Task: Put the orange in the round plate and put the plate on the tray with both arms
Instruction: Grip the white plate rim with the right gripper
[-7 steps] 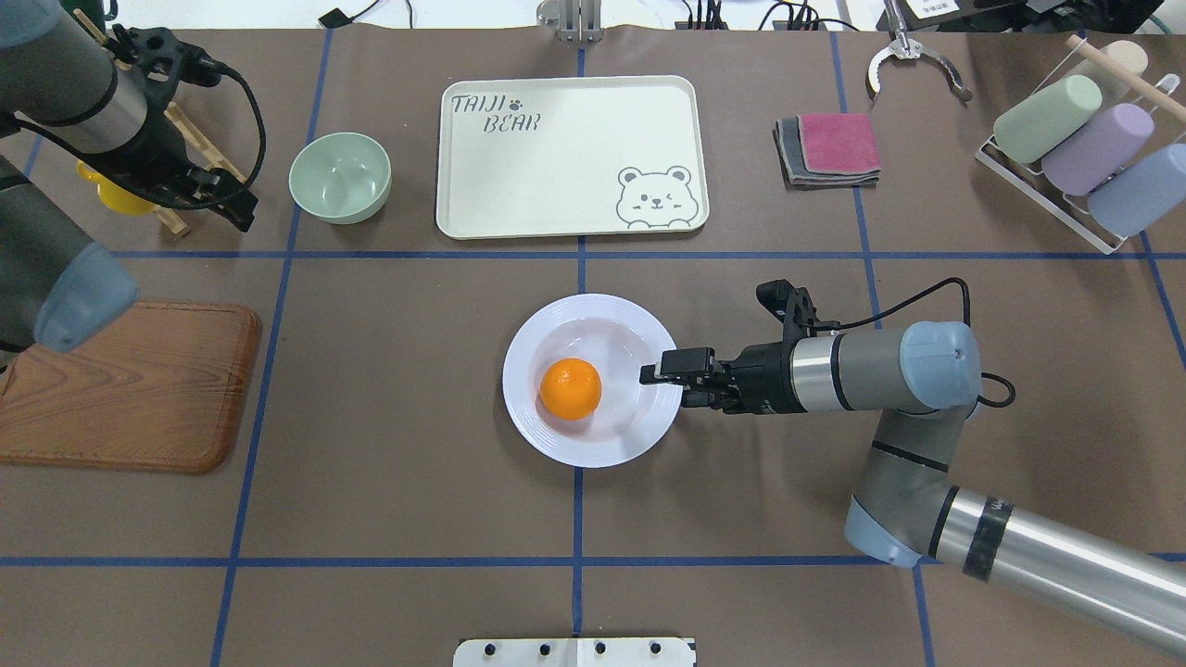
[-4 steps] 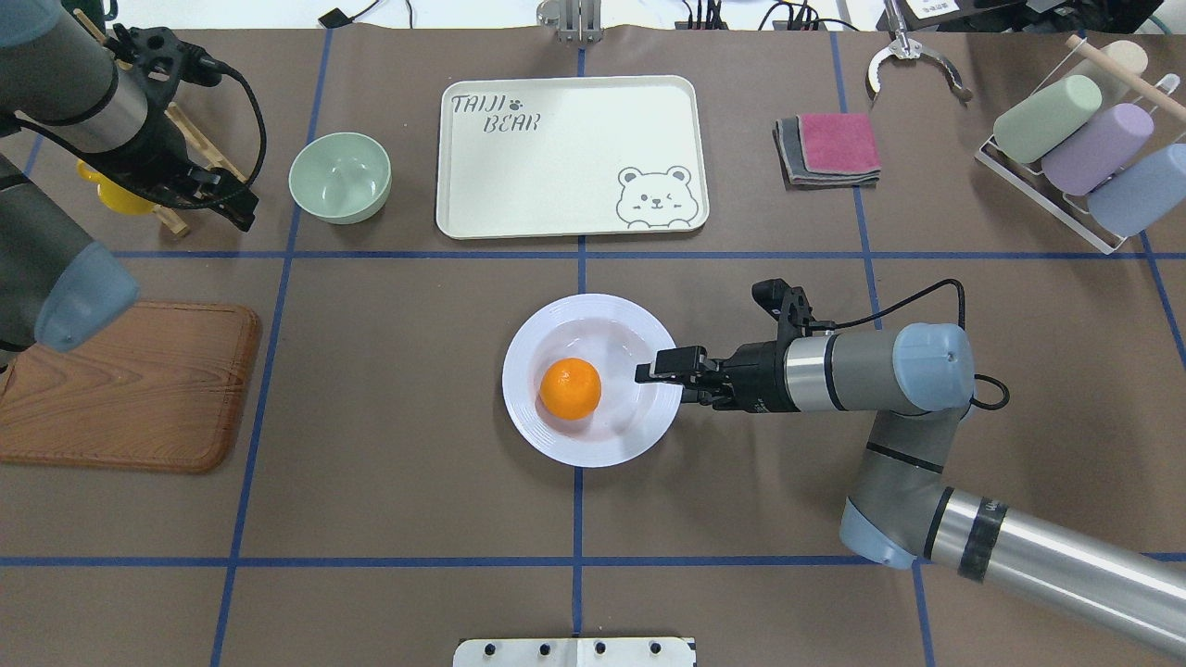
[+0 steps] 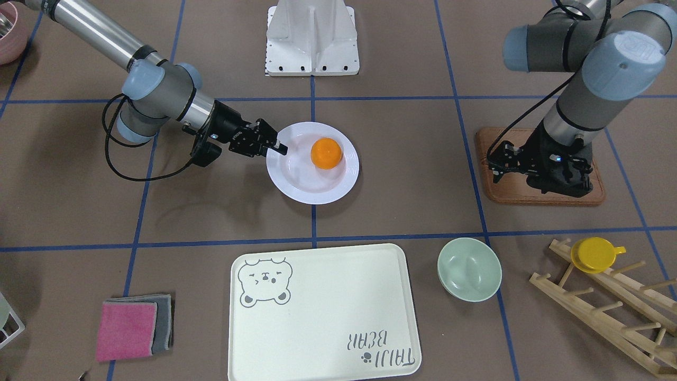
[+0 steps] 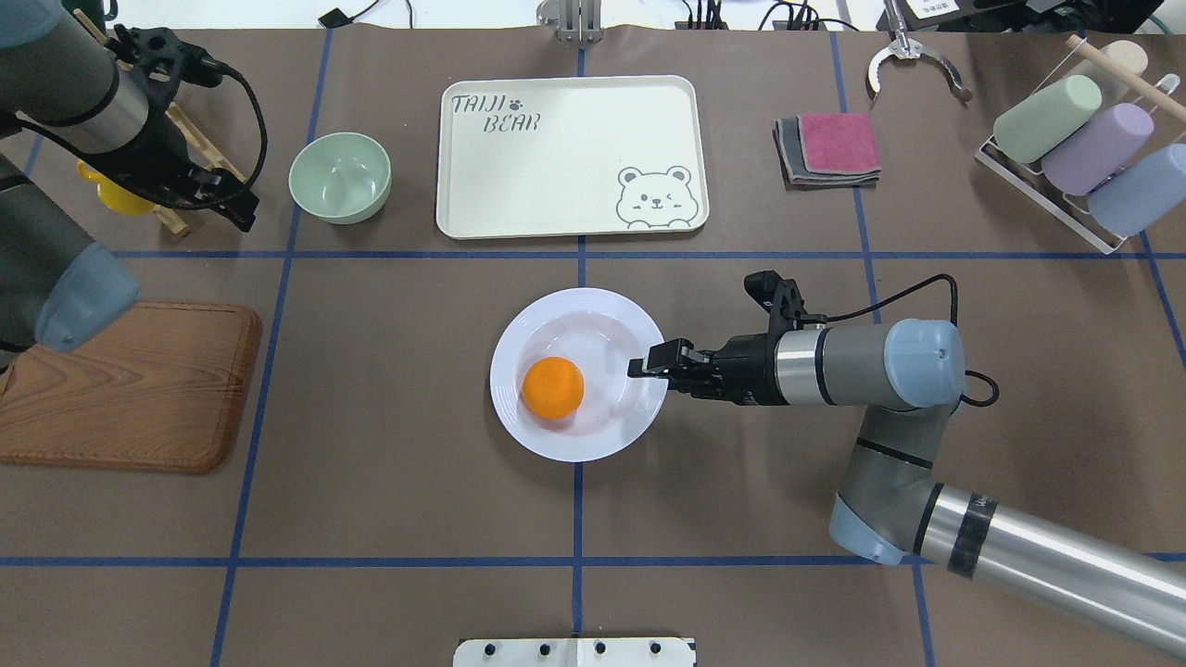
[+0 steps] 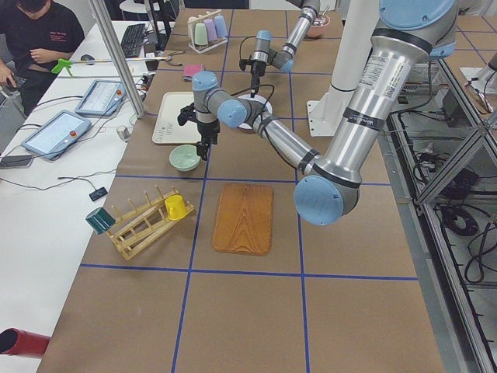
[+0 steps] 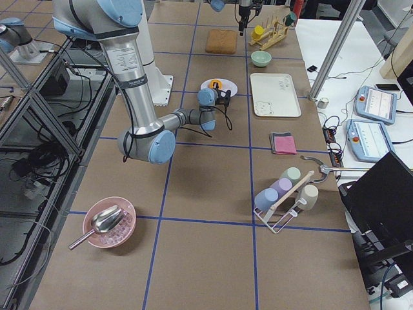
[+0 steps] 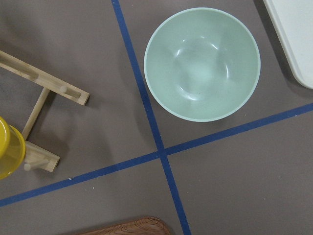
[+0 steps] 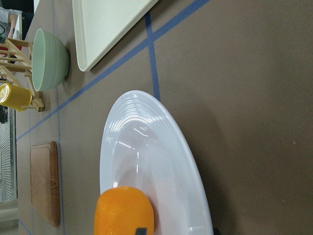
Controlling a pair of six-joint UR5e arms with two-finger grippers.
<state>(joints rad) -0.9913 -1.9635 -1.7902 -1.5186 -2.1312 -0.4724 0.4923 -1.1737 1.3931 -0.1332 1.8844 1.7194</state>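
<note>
Right claw (image 4: 649, 363), mine, grasping the near rim of the round plate (image 4: 556, 443) holding the orange (image 4: 552, 388); left claw (image 4: 232, 208): open and empty.

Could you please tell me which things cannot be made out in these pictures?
Right gripper: overhead, the glossy white round plate's rim hides any finger beneath it, so the grip is unconfirmed.
Yellow handled cup: overhead, it is mostly hidden behind the left arm.
</note>
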